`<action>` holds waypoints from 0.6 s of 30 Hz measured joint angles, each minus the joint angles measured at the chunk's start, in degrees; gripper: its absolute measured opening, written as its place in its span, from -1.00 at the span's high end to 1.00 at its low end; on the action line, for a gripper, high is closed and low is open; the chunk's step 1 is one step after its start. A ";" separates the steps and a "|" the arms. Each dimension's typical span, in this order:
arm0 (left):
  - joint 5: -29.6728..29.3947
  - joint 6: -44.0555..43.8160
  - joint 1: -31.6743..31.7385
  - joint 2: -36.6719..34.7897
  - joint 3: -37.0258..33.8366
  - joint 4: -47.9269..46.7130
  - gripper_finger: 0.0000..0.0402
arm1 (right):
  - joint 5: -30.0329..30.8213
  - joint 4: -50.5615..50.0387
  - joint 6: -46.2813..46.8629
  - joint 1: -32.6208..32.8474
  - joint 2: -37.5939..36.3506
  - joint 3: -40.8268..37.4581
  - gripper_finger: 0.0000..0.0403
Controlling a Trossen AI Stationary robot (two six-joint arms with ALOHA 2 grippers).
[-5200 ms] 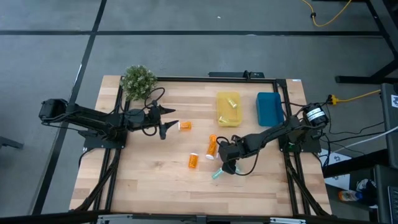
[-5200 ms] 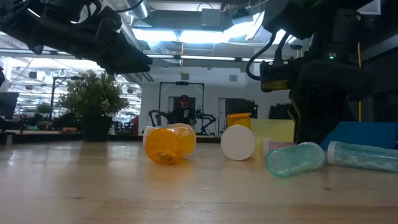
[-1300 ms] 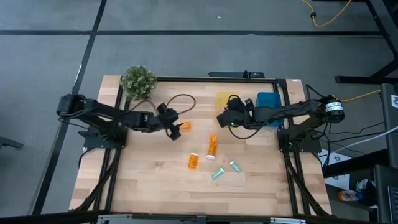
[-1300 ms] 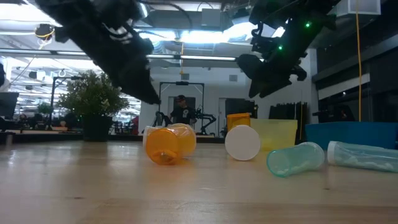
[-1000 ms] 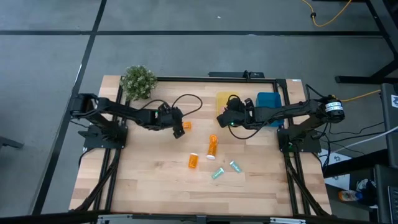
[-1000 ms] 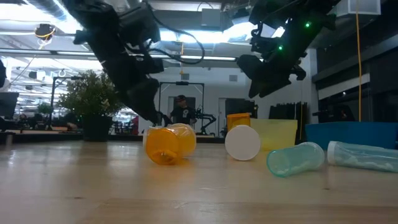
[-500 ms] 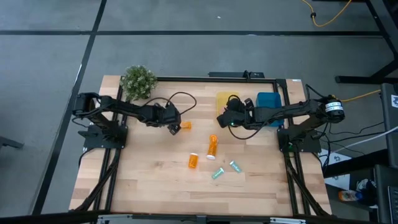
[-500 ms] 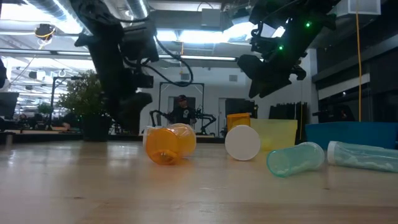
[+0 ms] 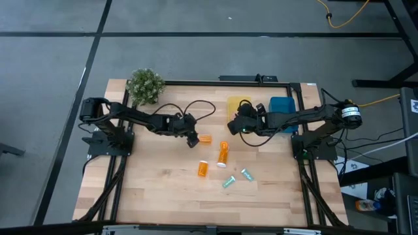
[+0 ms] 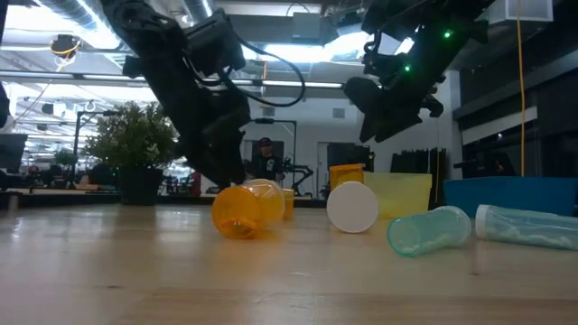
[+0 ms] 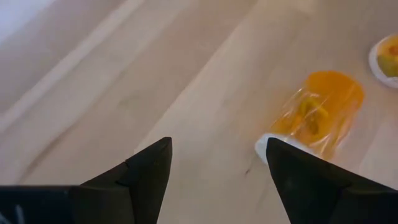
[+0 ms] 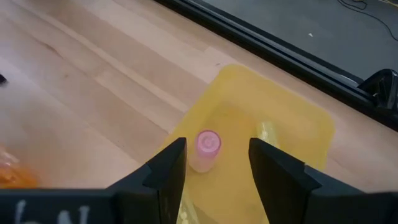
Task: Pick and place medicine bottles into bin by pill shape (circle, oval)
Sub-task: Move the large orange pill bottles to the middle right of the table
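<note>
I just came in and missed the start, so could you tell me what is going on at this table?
Two robot arms are sorting pill bottles into bins. The left gripper is open, low over the table beside an orange bottle lying on its side, not yet holding it. The right gripper hovers open at the yellow bin, which holds a pink-capped bottle. Three more orange bottles and two teal ones lie on the table.

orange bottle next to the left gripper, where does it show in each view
High view: the orange bottle lies on the table just right of the left gripper, left of the yellow bin.
Low view: only a sliver shows behind a nearer orange bottle.
Left wrist view: beyond the open jaws, lying on its side.
Right wrist view: blurred at the lower left edge, left of the yellow bin.
Shared landmark: the yellow bin.
</note>
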 joint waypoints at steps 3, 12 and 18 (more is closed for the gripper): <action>1.62 0.69 0.38 0.82 1.19 -0.75 -0.27 | -0.02 -0.03 0.00 0.35 -0.01 0.00 0.12; 3.93 5.38 -0.69 0.71 4.61 -13.84 -0.27 | 0.16 -0.35 -1.78 1.77 -0.01 0.00 0.12; 6.00 8.85 -2.48 0.71 4.67 -4.06 -0.27 | 4.39 0.01 -4.25 4.39 -2.19 0.00 0.12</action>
